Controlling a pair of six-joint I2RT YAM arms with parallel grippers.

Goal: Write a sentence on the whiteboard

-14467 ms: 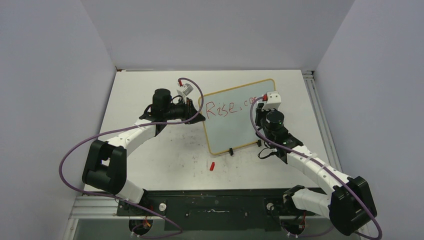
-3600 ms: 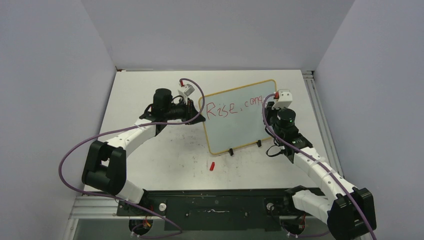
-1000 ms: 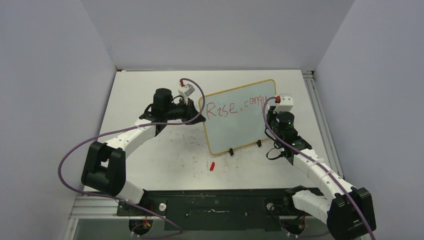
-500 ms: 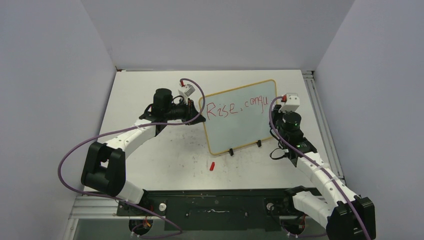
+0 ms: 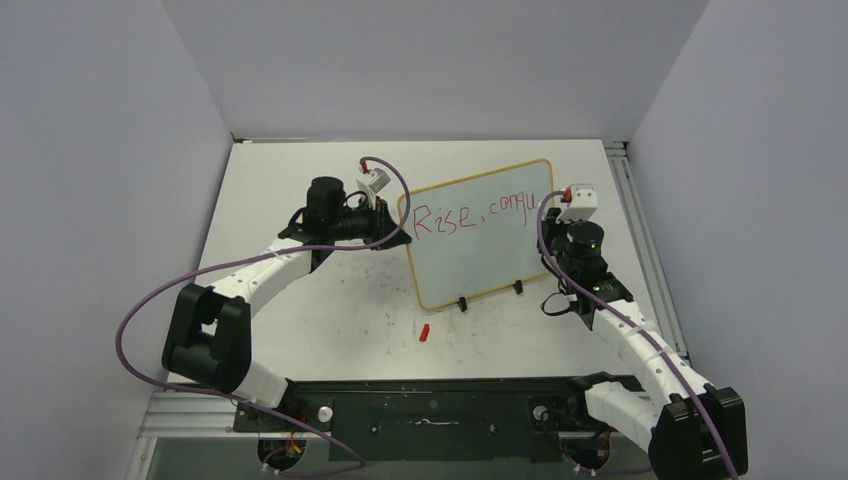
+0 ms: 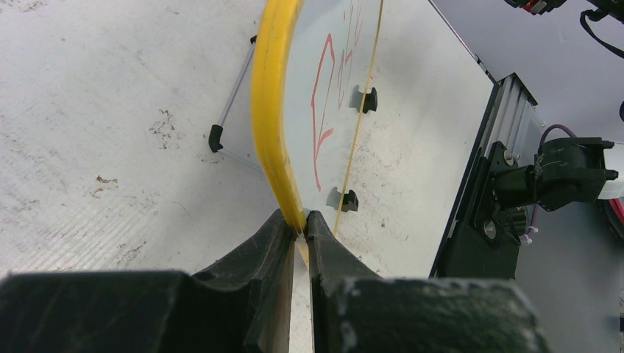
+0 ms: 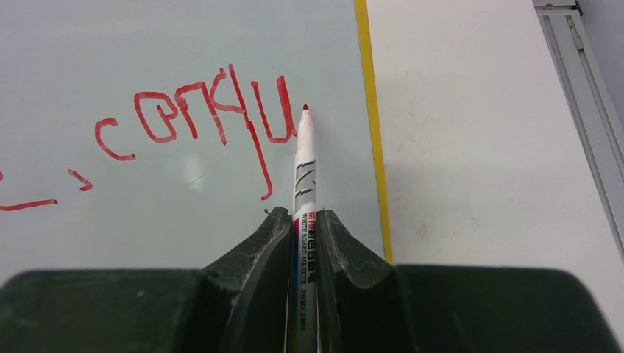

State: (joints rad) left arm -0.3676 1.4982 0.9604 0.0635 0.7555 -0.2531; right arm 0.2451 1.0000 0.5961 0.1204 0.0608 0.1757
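The whiteboard (image 5: 478, 240) stands tilted on the table, pale with a yellowish wood frame (image 6: 271, 110). The sentence (image 5: 470, 215) is thin red lettering that reads "Rise, conqu". Its last letters (image 7: 199, 110) fill the right wrist view. My left gripper (image 6: 302, 224) is shut on the board's left frame edge. My right gripper (image 7: 304, 215) is shut on a white whiteboard marker (image 7: 305, 169). The marker's red tip sits just right of the "u", close to the board's right frame. In the top view the right gripper (image 5: 555, 216) is at the board's upper right corner.
A red marker cap (image 5: 424, 332) lies on the scuffed white table in front of the board. Two black clip feet (image 5: 462, 303) hold the board's lower edge. A metal rail (image 5: 628, 195) runs along the table's right side, with walls close around.
My right gripper has moved right along the top line with the marker, and a "u" now follows "conq". The left arm and the board have not moved.
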